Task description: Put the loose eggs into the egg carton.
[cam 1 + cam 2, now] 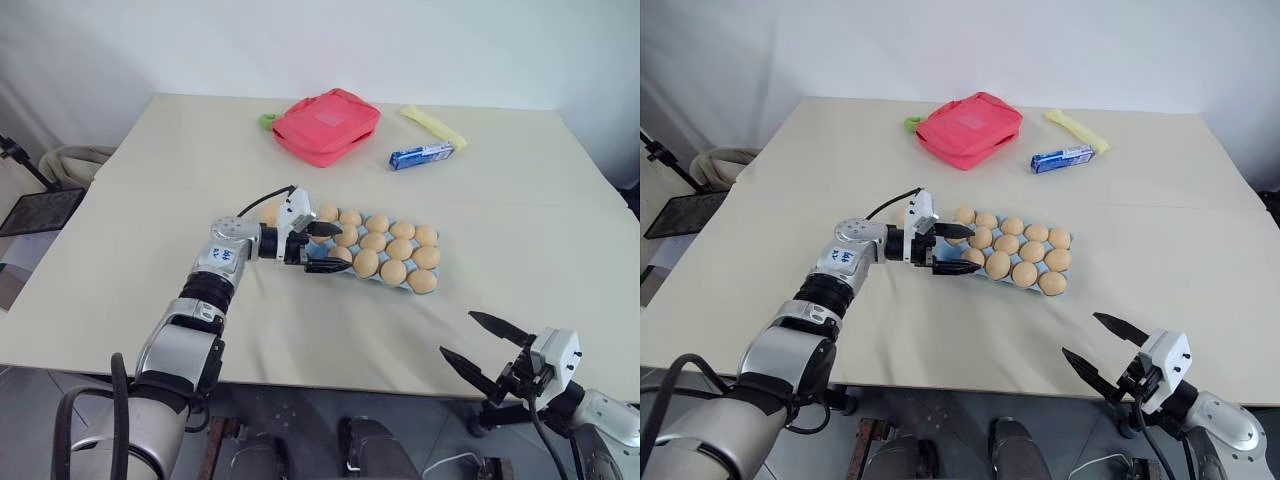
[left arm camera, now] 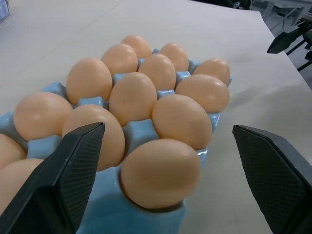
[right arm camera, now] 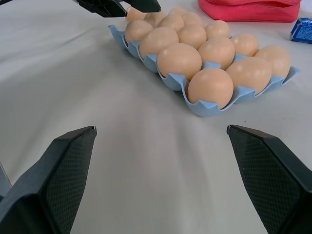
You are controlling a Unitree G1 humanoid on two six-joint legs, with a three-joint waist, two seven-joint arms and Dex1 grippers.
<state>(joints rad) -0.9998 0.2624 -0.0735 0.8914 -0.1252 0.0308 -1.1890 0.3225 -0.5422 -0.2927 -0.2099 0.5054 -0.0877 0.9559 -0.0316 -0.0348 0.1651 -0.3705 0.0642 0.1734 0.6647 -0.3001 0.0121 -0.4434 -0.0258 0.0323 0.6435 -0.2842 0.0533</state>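
Left wrist view: light blue egg carton [image 2: 141, 134] holds tan-orange eggs [image 2: 161, 173].

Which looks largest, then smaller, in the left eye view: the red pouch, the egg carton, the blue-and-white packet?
1. egg carton: widest spread, though it lies nearer the camera.
2. red pouch: somewhat smaller in this view, lying farther back.
3. blue-and-white packet: clearly the smallest.

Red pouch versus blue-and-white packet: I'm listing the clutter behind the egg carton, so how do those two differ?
The red pouch is wide, soft and squarish; the blue-and-white packet is slim, bar-shaped and far smaller. The red pouch lies toward the robot's left, the blue-and-white packet to its right. Both rest flat on the table, beyond the egg carton.
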